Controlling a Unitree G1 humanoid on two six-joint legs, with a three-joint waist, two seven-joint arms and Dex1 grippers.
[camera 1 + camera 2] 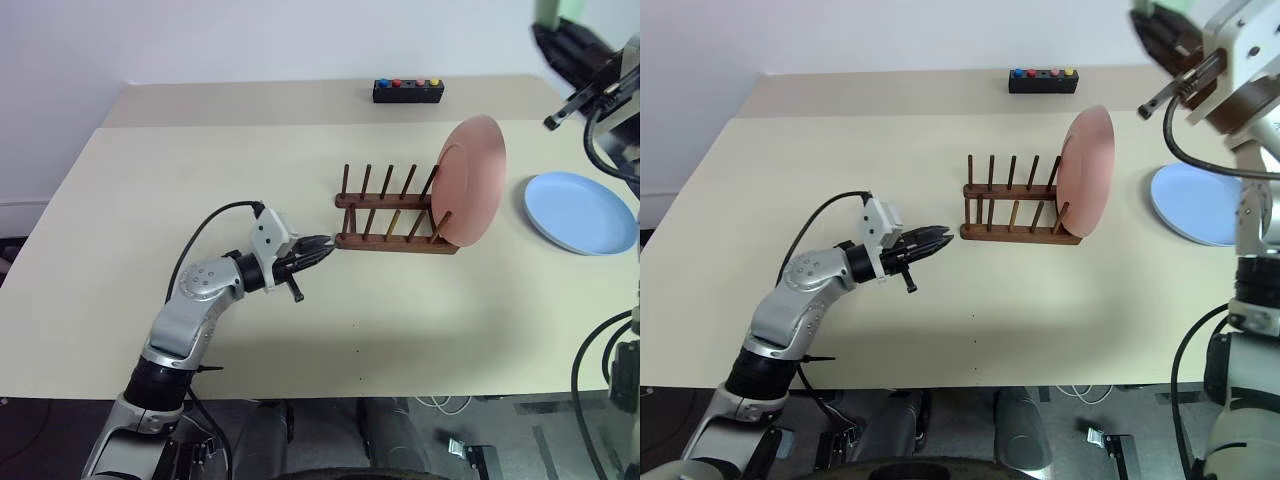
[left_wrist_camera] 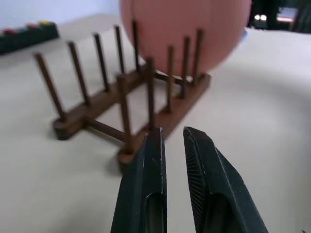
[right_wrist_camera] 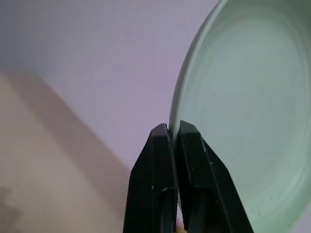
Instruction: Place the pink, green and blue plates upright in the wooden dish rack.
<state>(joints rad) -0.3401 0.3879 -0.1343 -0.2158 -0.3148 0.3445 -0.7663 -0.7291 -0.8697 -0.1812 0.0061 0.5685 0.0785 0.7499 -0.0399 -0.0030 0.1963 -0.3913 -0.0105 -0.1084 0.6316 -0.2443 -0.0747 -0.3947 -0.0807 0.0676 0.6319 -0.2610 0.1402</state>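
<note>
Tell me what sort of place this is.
Probably a robot test bench rather than a kitchen: a bare beige table against a plain wall, a black box with coloured buttons, and only a wooden dish rack with a pink plate and a blue plate.

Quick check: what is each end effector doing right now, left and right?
Left end effector: shut, empty, pointing at the rack.
Right end effector: shut on the green plate rim, raised.

Black button box (image 1: pixel 408 91) on beige table (image 1: pixel 200 180)
</note>
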